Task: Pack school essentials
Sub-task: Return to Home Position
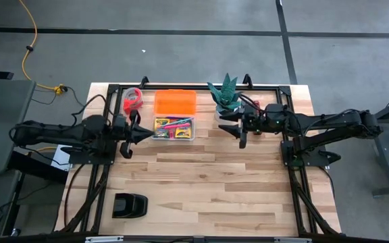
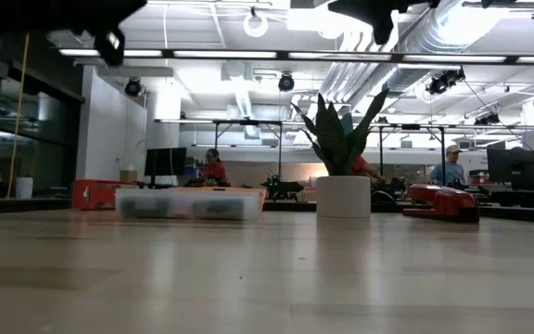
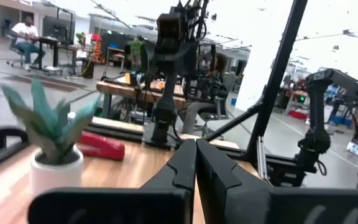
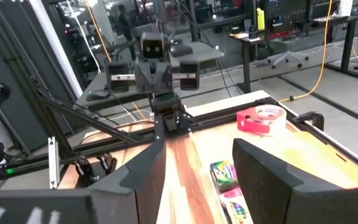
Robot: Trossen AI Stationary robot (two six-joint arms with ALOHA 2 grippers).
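Observation:
A clear plastic box [image 1: 174, 137] [image 2: 191, 203] stands on the table's far middle. In it lie yellow-and-green crayon boxes [image 1: 162, 125] [image 4: 224, 171] and thin pens [image 1: 181, 125]. I cannot make out the eraser. My left gripper [image 1: 139, 133] [image 3: 196, 152] hovers level just left of the box, fingers shut, pointing at it. My right gripper [image 1: 232, 129] [image 4: 201, 163] hovers right of the box, fingers open, facing it. Neither holds anything.
An orange lid [image 1: 175, 101] lies just beyond the box. A red tape dispenser [image 1: 132, 100] [image 4: 260, 119] sits at the far left. A potted plant [image 1: 226, 96] [image 2: 343, 186] stands close to the right gripper. A black object [image 1: 129, 204] rests near the front left. Bare wood fills the near half.

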